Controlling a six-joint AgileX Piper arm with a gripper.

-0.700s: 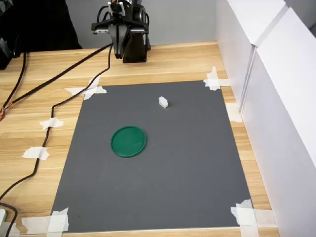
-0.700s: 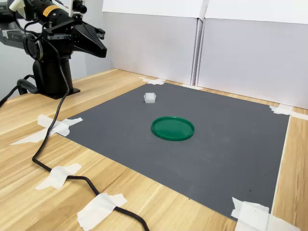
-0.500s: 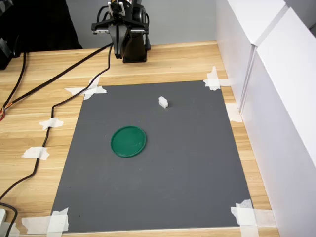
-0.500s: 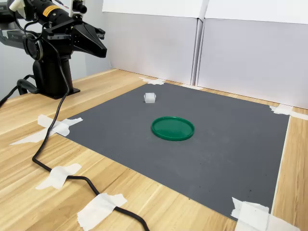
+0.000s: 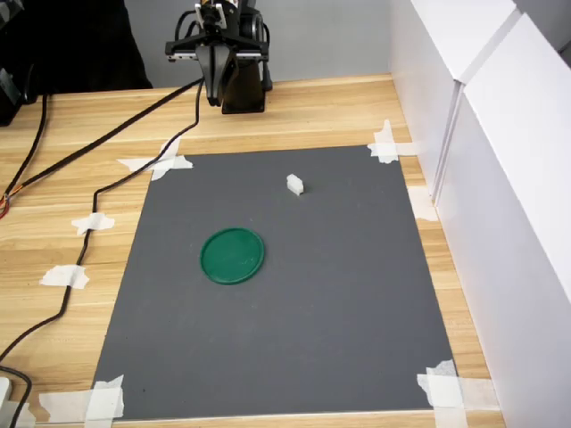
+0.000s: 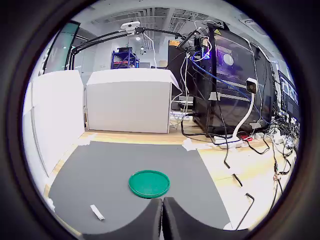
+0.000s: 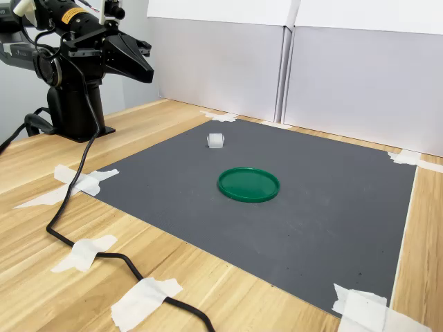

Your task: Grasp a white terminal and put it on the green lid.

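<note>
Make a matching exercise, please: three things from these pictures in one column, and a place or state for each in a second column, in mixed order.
1. white terminal
2. green lid
3. gripper

A. raised above the wooden table, off the mat
B. round and flat on the grey mat, nothing on it
C. small, lying on the mat apart from the disc

Pairs: 1-C, 2-B, 3-A

No lettering, brand, number or sign can be read in any of the three views; a yellow label (image 7: 67, 14) on the robot arm (image 7: 76, 41), at about ten o'clock in the second exterior view, carries dark marks too small and blurred to make out
</note>
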